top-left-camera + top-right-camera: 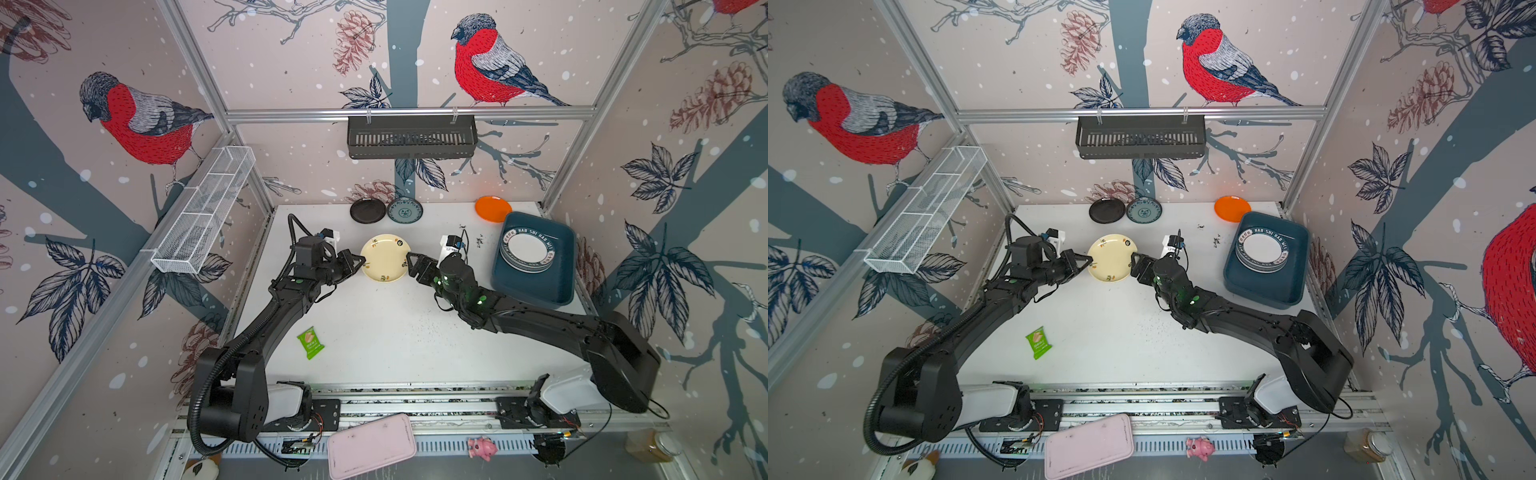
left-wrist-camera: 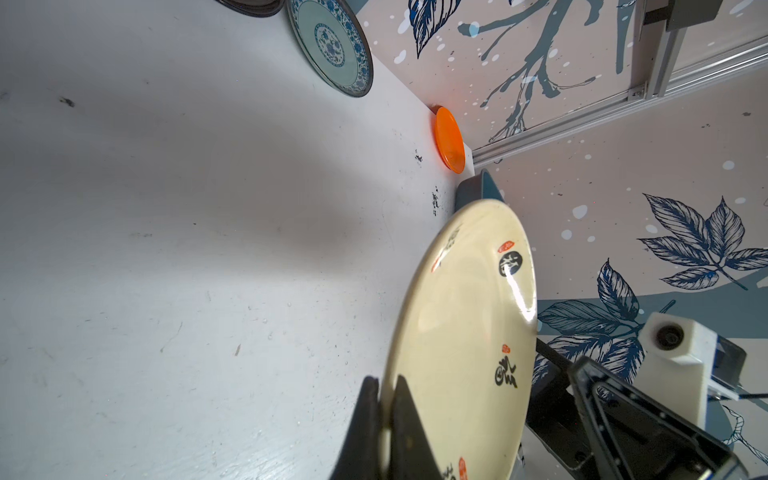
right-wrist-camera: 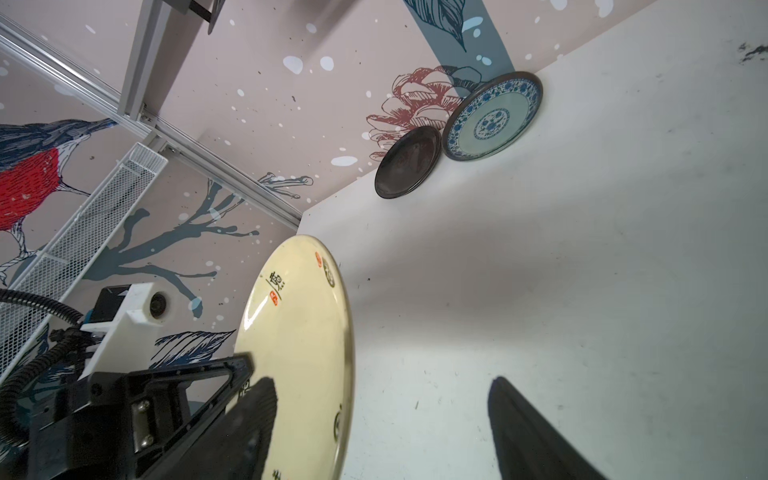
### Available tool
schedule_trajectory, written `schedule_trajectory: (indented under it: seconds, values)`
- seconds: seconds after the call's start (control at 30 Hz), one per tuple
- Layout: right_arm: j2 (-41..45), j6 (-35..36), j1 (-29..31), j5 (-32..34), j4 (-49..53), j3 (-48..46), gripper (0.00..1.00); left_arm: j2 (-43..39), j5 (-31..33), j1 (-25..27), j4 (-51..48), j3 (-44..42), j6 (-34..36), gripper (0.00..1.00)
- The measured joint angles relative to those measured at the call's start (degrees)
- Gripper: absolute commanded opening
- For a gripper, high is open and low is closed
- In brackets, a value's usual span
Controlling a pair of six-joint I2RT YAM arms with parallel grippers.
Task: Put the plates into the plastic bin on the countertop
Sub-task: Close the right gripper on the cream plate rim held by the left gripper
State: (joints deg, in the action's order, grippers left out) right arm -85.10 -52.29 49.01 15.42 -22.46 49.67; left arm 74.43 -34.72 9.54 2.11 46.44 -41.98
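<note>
Cream plate (image 1: 384, 257) held up over middle of countertop (image 1: 374, 332). Left gripper (image 1: 362, 260) pinches its rim. Right gripper (image 1: 410, 257) jaws spread, one each side of far rim. Plate looks stiff, light, slippery, breakable: grab thin rim. Plastic bin (image 1: 534, 291) at right edge.

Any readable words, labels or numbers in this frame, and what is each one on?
"HAO SHI HAO MEI": on the rim of the top plate in the plastic bin, in both top views; the letters are small, so some are uncertain.
Black brush characters and red seals on the cream plate: I cannot read them.
Print on the green packet: too small.
</note>
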Motion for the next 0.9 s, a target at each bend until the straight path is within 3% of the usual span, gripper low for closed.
schedule_trajectory:
  seconds: [0.4,0.47,0.53,0.6,0.83,0.9]
  values:
    - [-4.31,-1.38,-0.33,-4.57,-1.44,1.90,0.03,0.48,-0.02,0.07,-0.22,0.00,0.72,0.03]
    - [-4.37,-1.84,-0.55,-4.13,-2.08,1.60,0.02,0.48,-1.07,0.13,-0.20,0.00,1.51,0.11]
    - [-4.55,-2.12,-0.52,-4.15,-2.82,0.83,0.02,0.46,-1.05,0.28,-0.35,0.02,1.60,0.28]
    - [-4.55,-1.90,-0.39,-5.05,-3.10,0.33,0.02,0.46,-1.01,0.17,-0.48,0.17,1.38,0.39]
    - [-2.80,-3.45,-1.16,-4.48,-3.41,-2.27,0.01,-0.61,-0.87,0.15,-1.29,0.55,1.57,0.93]
    - [-1.11,-4.20,-2.08,-3.98,-3.76,-3.65,0.01,-1.11,0.04,0.15,-2.27,1.25,1.77,0.96]
